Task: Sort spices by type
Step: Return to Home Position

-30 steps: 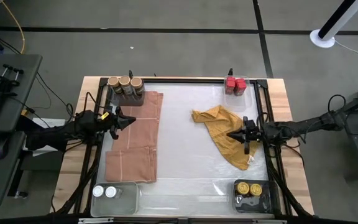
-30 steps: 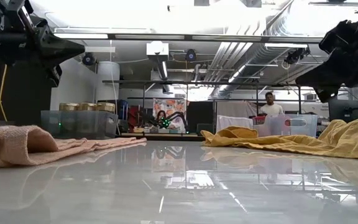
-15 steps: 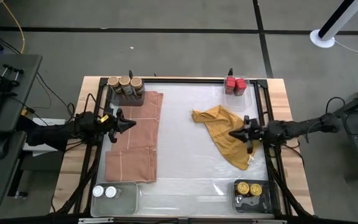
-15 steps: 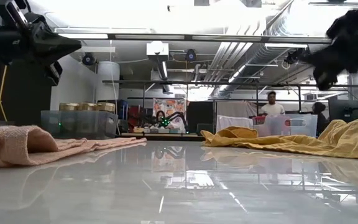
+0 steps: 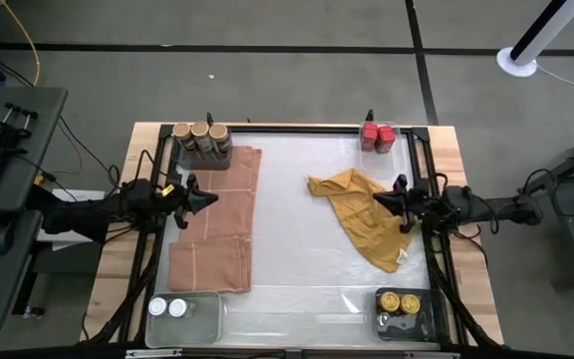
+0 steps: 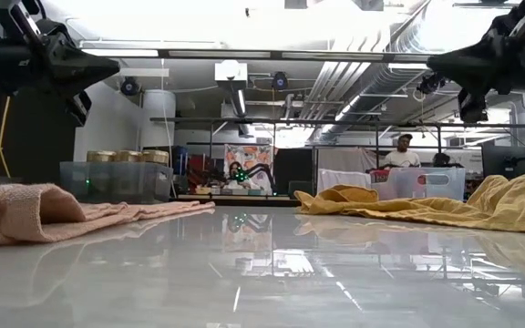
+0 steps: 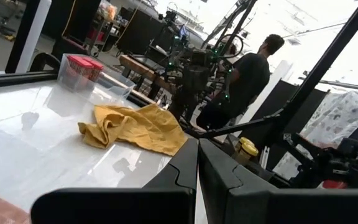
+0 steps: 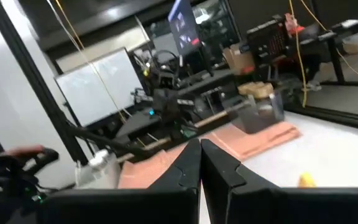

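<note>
The left tool (image 5: pixel 212 198) hovers over the pink cloth (image 5: pixel 212 249) on the bench's (image 5: pixel 297 259) left side, its fingers pinched narrow and empty. Three tan-lidded jars (image 5: pixel 200 133) stand at the far-left corner and two white-lidded jars (image 5: pixel 168 308) at the near-left. Above the yellow cloth (image 5: pixel 352 194), the right tool (image 5: pixel 377 201) is also narrow and empty. Red jars (image 5: pixel 377 134) stand far right, gold-lidded jars (image 5: pixel 400 300) near right.

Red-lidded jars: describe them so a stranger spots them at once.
On the white table, seen from above, go to the top right corner, past the mustard cloth. The clear tray there holds the red-lidded jars, the only red lids: tan-lidded jars, white-lidded jars and gold-lidded jars sit in the other corners.
</note>
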{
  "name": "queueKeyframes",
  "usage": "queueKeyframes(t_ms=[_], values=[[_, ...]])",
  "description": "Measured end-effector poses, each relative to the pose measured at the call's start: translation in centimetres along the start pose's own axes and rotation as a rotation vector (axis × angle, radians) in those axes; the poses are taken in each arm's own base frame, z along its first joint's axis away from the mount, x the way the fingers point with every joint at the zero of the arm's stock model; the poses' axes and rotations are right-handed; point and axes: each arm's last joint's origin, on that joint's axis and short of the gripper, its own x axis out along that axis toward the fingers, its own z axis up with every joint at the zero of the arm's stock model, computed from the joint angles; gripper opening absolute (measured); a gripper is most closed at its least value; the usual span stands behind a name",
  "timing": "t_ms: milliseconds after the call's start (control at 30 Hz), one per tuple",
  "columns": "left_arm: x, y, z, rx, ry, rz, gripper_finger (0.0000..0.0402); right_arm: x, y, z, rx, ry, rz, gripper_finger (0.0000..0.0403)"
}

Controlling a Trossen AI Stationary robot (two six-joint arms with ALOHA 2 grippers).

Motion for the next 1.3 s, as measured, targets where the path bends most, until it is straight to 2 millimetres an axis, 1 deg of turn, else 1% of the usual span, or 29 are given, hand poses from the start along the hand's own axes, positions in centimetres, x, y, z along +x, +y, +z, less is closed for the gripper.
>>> queueKeyframes(t_ms=[367, 1300], values=[[0.06, 0.18, -0.29, -0.001, 0.031, 0.019, 0.0001, 0.01, -0.44, -1.02, -0.029, 0.103, -0.045, 0.0001], [0.06, 0.16, -0.25, -0.001, 0.027, 0.017, 0.0001, 0.01, -0.45, -1.03, -0.029, 0.103, -0.045, 0.0001]])
